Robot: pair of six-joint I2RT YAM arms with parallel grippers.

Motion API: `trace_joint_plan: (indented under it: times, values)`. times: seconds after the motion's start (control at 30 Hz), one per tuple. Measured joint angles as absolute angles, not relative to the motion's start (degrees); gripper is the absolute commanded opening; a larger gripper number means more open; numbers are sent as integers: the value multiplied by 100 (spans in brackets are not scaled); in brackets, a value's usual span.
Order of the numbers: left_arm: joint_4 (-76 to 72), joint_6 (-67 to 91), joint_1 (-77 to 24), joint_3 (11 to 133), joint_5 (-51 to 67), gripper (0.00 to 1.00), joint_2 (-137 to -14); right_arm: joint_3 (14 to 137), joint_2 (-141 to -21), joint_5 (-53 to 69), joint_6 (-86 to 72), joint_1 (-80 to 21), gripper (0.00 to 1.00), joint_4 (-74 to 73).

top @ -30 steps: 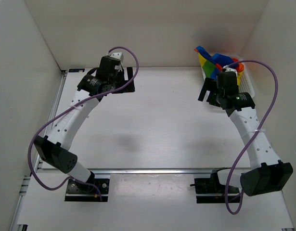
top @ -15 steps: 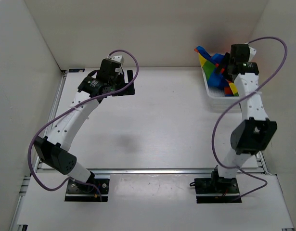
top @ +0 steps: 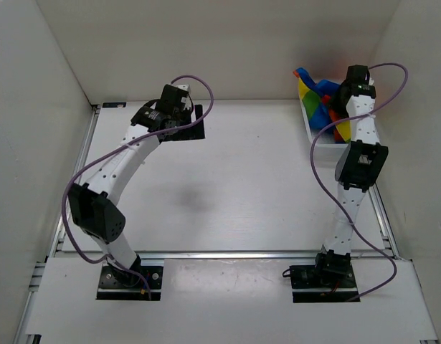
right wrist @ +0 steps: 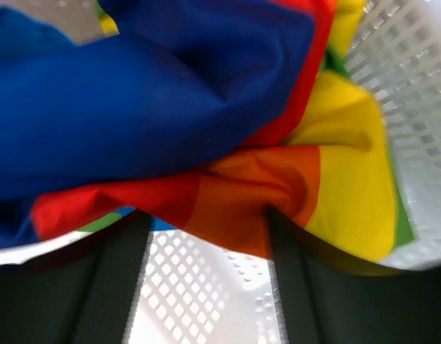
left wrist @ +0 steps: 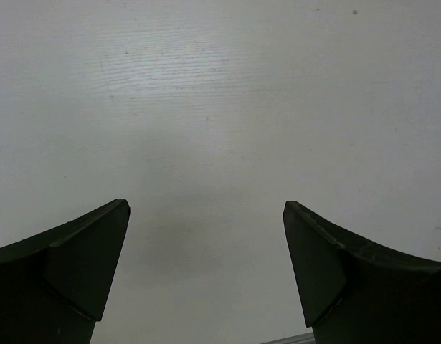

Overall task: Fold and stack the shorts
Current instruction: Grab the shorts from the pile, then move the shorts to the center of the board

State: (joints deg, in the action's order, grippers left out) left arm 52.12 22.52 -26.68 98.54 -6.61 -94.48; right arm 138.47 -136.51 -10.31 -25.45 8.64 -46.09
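Shorts (top: 308,93) at one o'clock are soft and light; my right fingers (right wrist: 105,287) straddle an orange fold (right wrist: 234,193), grip unclear, my left fingers (left wrist: 69,272) wide.

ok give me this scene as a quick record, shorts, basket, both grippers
shorts: bunched up in the basket, unfolded, rainbow stripes
basket: white mesh, far right corner of the table
right gripper: down in the basket, jaws apart on either side of an orange fold of the shorts; firm grip not clear
left gripper: open, holding nothing, above the table at far left
task: folding not begun
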Motion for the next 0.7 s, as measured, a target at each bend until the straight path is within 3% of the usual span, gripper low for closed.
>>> trace_joint_plan:
  times: [0.03, 0.07, 0.13, 0.4, 0.7]
  values:
    - [5218, 2252, -2663, 9920, -661, 100, -9592, 13847, -13729, -934, -2563, 882, 32, -4593]
    - [5223, 2255, -2657, 9953, -659, 100, -9686, 13847, -13780, -869, -2600, 888, 19, -4578]
    - [5240, 2255, -2644, 10016, -659, 100, -9854, 13847, -13817, -814, -2652, 888, 0, -4534]
    - [5238, 2340, -2635, 10265, -648, 100, -10009, 13806, -13345, -659, -2598, 854, 0, -4447]
    - [5450, 2530, -2338, 10311, -611, 100, -9885, 14059, -11288, 493, -2257, 309, 0, -4158]
